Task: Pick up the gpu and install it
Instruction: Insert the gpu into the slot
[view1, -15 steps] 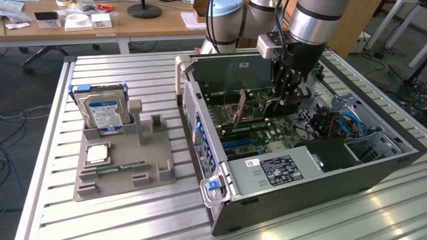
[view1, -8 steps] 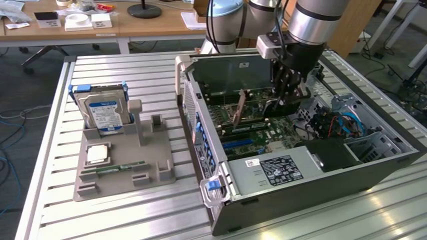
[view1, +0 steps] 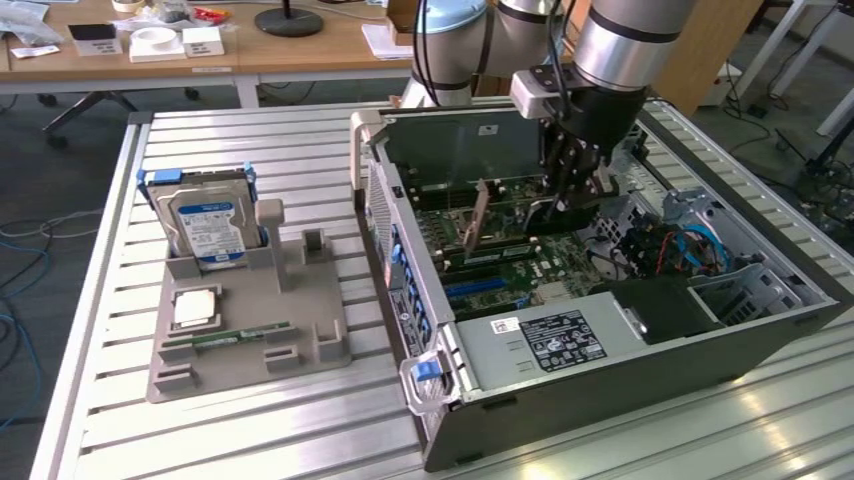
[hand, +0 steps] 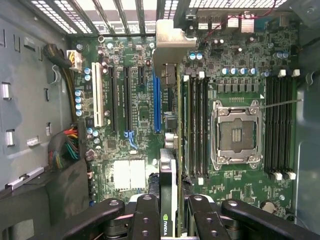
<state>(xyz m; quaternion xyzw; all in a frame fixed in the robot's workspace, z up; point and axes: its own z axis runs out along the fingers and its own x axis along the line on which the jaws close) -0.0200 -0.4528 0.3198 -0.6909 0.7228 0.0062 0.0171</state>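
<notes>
You've got the gripper (view1: 577, 195) down inside the open grey sheet-metal case (view1: 601, 390), which lies on its side on the ribbed aluminium surface (view1: 267, 150). The black jointed fingers (hand: 145, 217) are clamped on the gpu (hand: 167, 175), one on each side of the board. You see the gpu edge-on in the wrist view: a thin flat card with a dark board, a green logo on the near end and a bent silver metal bracket (hand: 172, 42) at the far end, by the perforated case wall. It stands upright on its long edge over the green motherboard (hand: 135, 125). It's just beside the long blue slot (hand: 157, 100), between that slot and a bank of narrow black memory slots (hand: 197, 125). Can't tell whether its lower edge touches a slot. The square CPU socket (hand: 236, 132), with a shiny metal frame, sits further over, apart from the card. In the exterior view, to the exterior view's left of the case and well apart from the arm, a grey matte plastic holder (view1: 247, 345) sits on the surface. A thick silver hard drive (view1: 207, 225) with a blue label stands upright in it, and a narrow green RAM stick (view1: 227, 338) lies flat in one of its grooves
</notes>
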